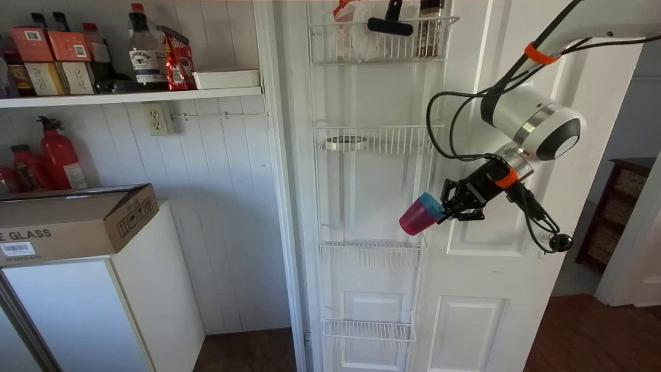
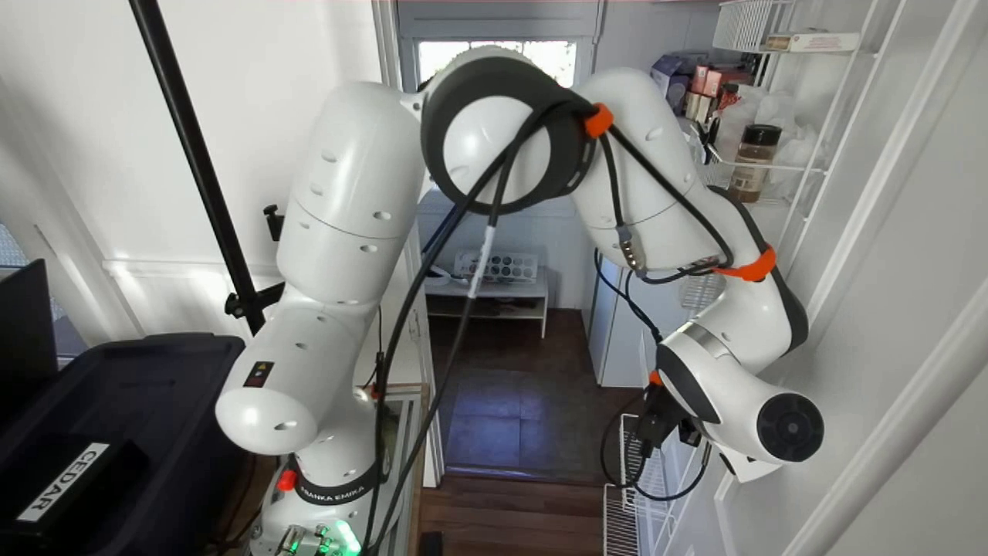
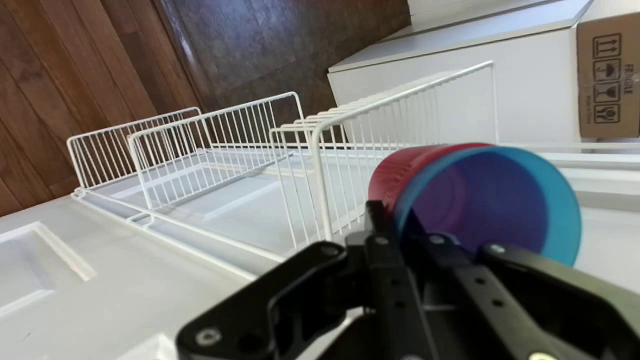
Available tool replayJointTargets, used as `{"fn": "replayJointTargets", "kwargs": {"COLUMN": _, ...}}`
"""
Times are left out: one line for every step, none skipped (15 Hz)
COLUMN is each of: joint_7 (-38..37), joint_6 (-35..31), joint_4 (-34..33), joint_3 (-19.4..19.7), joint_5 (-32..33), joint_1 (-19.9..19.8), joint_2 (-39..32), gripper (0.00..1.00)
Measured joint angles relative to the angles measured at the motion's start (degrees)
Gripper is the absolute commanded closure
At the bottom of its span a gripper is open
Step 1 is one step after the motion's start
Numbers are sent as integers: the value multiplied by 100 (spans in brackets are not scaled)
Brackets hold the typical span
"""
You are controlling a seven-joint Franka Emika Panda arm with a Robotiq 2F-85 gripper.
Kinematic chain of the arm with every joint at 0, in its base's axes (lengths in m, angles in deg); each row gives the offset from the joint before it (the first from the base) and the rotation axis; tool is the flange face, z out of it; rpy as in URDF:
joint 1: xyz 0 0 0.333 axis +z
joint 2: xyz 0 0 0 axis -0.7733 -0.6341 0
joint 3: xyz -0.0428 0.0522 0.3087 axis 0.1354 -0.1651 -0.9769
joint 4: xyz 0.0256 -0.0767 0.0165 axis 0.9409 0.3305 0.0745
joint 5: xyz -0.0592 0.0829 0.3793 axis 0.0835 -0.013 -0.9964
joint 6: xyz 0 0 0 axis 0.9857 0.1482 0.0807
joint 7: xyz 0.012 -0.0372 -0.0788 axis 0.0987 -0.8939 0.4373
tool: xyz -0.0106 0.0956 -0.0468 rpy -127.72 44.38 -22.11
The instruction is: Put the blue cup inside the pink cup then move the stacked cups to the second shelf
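The blue cup (image 1: 431, 204) sits nested inside the pink cup (image 1: 416, 218). The stack is tilted, mouth toward my gripper (image 1: 445, 213). In the wrist view my gripper (image 3: 397, 215) is shut on the cups' rim: one finger lies inside the blue cup (image 3: 557, 200), the other outside against the pink cup (image 3: 392, 172). The stack is in the air by the door rack. The second shelf (image 1: 397, 139) appears above and left of the stack. Wire tiers show in the wrist view, but I cannot tell which is the second. In an exterior view the arm hides the cups.
A white round item (image 1: 345, 143) lies at the second shelf's left end. The tier above holds a plastic bag (image 1: 356, 39) and a jar (image 1: 429, 31). A lower tier (image 1: 372, 246) lies just below the stack. A wire basket rim (image 3: 400, 96) is beside the cups.
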Motion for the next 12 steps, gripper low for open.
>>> {"fn": "replayJointTargets", "kwargs": {"joint_7": -15, "joint_6": 140, "joint_4": 102, "joint_3": 98, "joint_5": 203, "joint_1": -16, "joint_2": 161, "gripper": 98}}
{"fn": "replayJointTargets", "kwargs": {"joint_7": -45, "joint_6": 262, "joint_4": 207, "joint_3": 192, "joint_5": 436, "joint_1": -24, "joint_2": 336, "gripper": 98}}
{"fn": "replayJointTargets", "kwargs": {"joint_7": -103, "joint_6": 379, "joint_4": 314, "joint_3": 280, "joint_5": 698, "joint_1": -27, "joint_2": 518, "gripper": 98}}
{"fn": "replayJointTargets", "kwargs": {"joint_7": -173, "joint_6": 502, "joint_4": 425, "joint_3": 360, "joint_5": 967, "joint_1": -30, "joint_2": 716, "gripper": 98}}
{"fn": "replayJointTargets", "kwargs": {"joint_7": -249, "joint_6": 629, "joint_4": 524, "joint_3": 426, "joint_5": 1222, "joint_1": -34, "joint_2": 911, "gripper": 98}}
{"fn": "replayJointTargets", "kwargs": {"joint_7": -330, "joint_6": 779, "joint_4": 614, "joint_3": 480, "joint_5": 1477, "joint_1": -39, "joint_2": 1103, "gripper": 98}}
{"fn": "replayJointTargets", "kwargs": {"joint_7": -417, "joint_6": 950, "joint_4": 697, "joint_3": 528, "joint_5": 1732, "joint_1": -43, "joint_2": 1299, "gripper": 98}}
{"fn": "replayJointTargets", "kwargs": {"joint_7": -522, "joint_6": 1131, "joint_4": 769, "joint_3": 572, "joint_5": 1996, "joint_1": -46, "joint_2": 1498, "gripper": 98}}
{"fn": "replayJointTargets", "kwargs": {"joint_7": -624, "joint_6": 1310, "joint_4": 834, "joint_3": 612, "joint_5": 2242, "joint_1": -50, "joint_2": 1697, "gripper": 98}}
{"fn": "replayJointTargets", "kwargs": {"joint_7": -741, "joint_6": 1483, "joint_4": 883, "joint_3": 647, "joint_5": 2485, "joint_1": -57, "joint_2": 1898, "gripper": 98}}
{"fn": "replayJointTargets", "kwargs": {"joint_7": -875, "joint_6": 1685, "joint_4": 923, "joint_3": 682, "joint_5": 2744, "joint_1": -68, "joint_2": 2107, "gripper": 98}}
{"fn": "replayJointTargets", "kwargs": {"joint_7": -1002, "joint_6": 1886, "joint_4": 951, "joint_3": 708, "joint_5": 2976, "joint_1": -84, "joint_2": 2296, "gripper": 93}}
